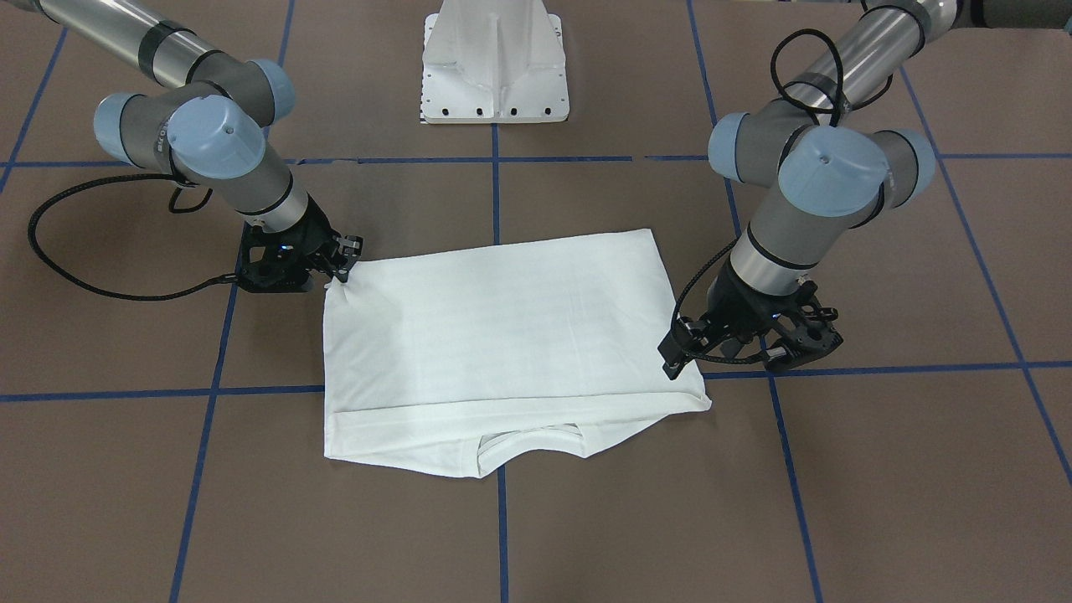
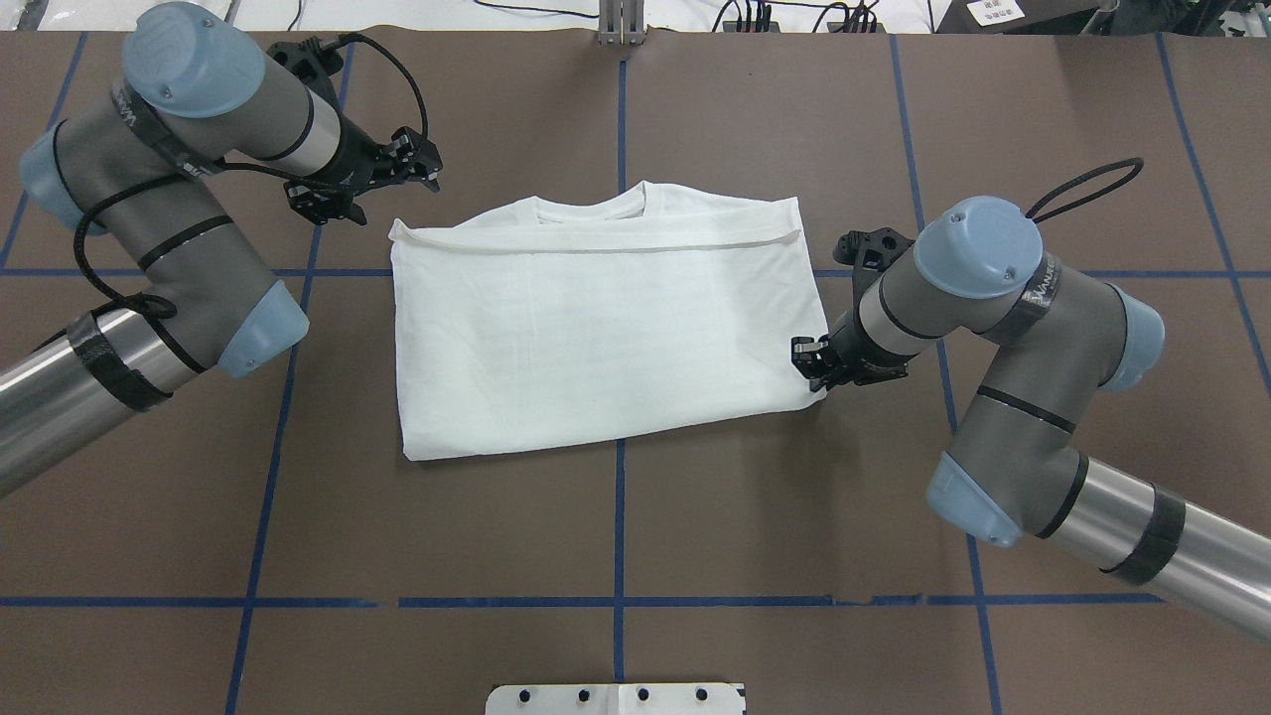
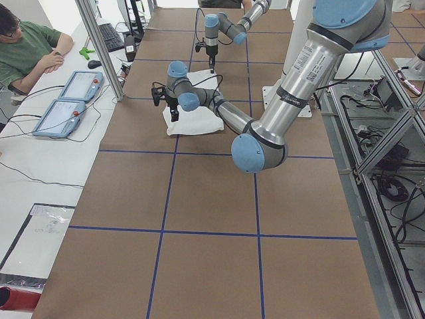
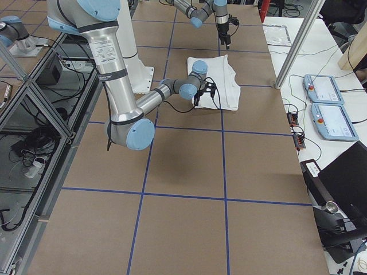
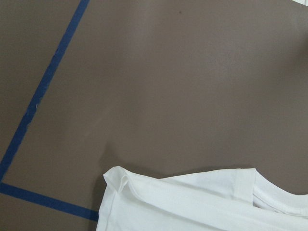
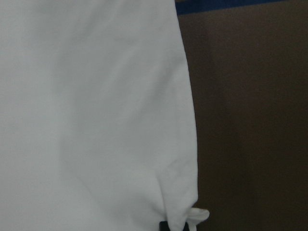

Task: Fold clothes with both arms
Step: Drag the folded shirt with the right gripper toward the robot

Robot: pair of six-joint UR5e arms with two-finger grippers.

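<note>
Nearest the robot's base, the right gripper has its jaws clenched on the near right corner of the shirt, and we see a small tuck of white cloth pinched up there. The shirt lies flat in the middle of the brown bench, folded into a wide rectangle across a blue tape line. Its upper layer ends in a hemmed edge just short of the collar, which peeks out on the far side. Beyond the far left corner, the left gripper hovers with jaws released, grasping nothing, just clear of the cloth.
</note>
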